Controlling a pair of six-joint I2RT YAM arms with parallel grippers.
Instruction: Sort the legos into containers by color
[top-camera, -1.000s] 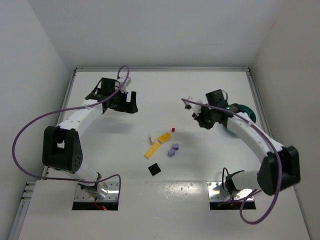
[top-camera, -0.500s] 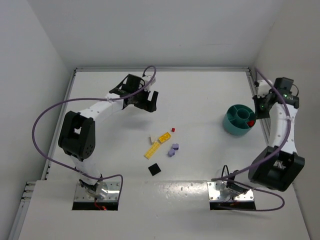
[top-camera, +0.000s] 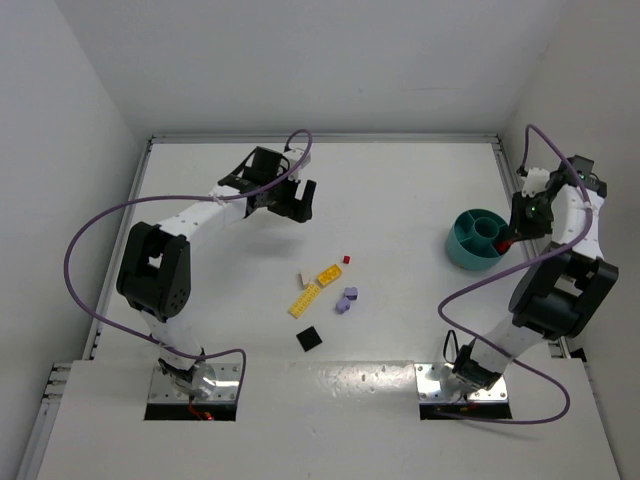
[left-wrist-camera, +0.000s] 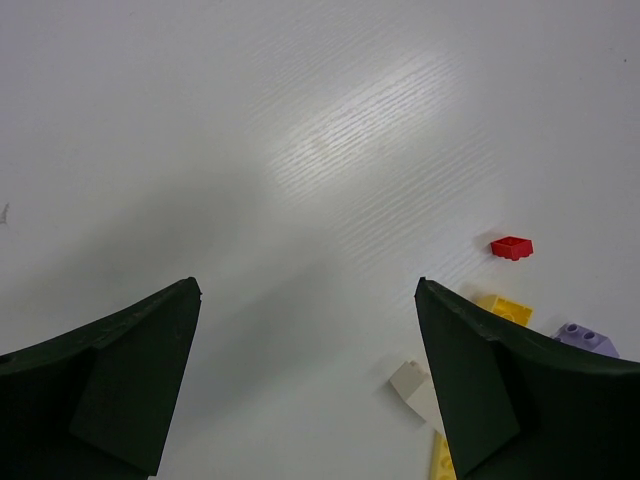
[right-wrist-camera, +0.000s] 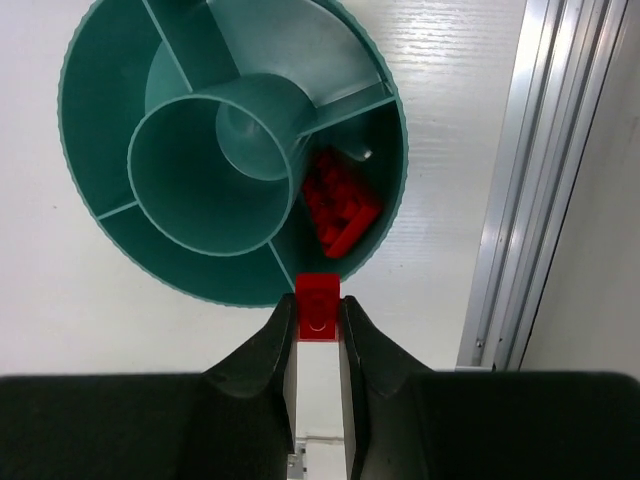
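The teal dish stands at the right; in the right wrist view its rim fills the top, and one compartment holds red bricks. My right gripper is shut on a red brick, held above the dish's near rim. It shows at the dish's right side in the top view. My left gripper is open and empty, above bare table up-left of the loose bricks: small red, yellow, long yellow plate, white, purple, black square.
A metal rail runs along the table's right edge just beside the dish. White walls close the table on the left, back and right. In the left wrist view the small red brick, white brick and purple brick lie lower right.
My right arm has swung from the table's middle to the right edge, its gripper now over the dish's rim. My left gripper moved right toward the bricks, then stayed put.
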